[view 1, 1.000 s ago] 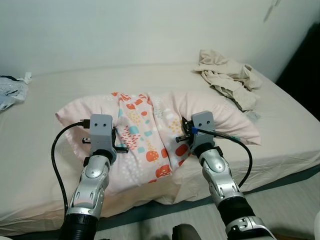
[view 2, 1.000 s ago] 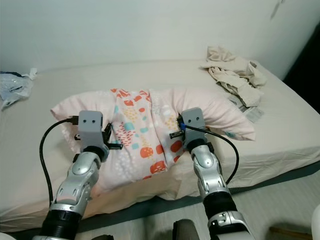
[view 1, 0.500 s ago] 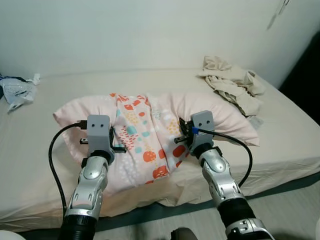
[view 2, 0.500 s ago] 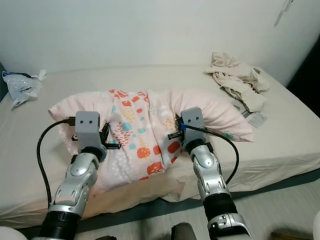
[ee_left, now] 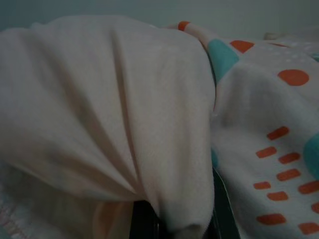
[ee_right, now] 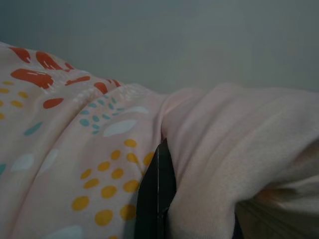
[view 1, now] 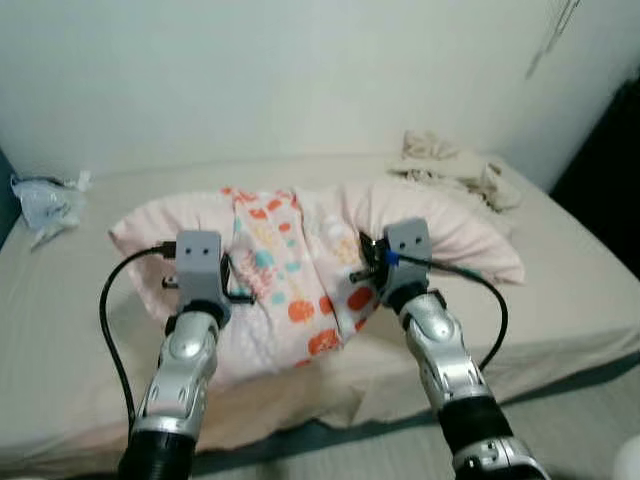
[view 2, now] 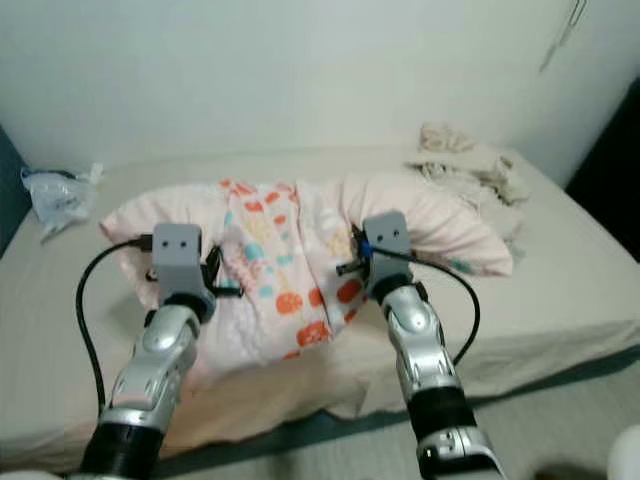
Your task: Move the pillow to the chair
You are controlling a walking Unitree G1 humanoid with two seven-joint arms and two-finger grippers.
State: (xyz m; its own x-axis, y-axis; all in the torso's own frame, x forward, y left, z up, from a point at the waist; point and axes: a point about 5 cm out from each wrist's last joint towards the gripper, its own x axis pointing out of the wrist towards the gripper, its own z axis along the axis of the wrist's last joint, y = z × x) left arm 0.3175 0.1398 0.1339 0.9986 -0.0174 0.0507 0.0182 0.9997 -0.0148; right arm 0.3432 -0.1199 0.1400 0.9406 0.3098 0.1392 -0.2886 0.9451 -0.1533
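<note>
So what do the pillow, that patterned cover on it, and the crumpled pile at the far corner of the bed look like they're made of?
Pillow: soft pink fabric, matte, slightly fleecy; it bunches into folds around the left gripper and right gripper.
Patterned cover: thin printed cloth, likely cotton, with orange and teal shapes; it drapes and creases.
Crumpled pile: beige woven cloth, limp and wrinkled; the weave is too blurred to tell.

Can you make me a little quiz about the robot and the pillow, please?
1. True or false: both grippers, left gripper and right gripper, are on the pink pillow.
2. What lies on the bed by the far right corner? A) crumpled beige cloth B) a book
3. Fill in: the pillow's middle has a spotted ____ wrapped over it.

Key: 1 true; 2 A; 3 cloth.
</note>
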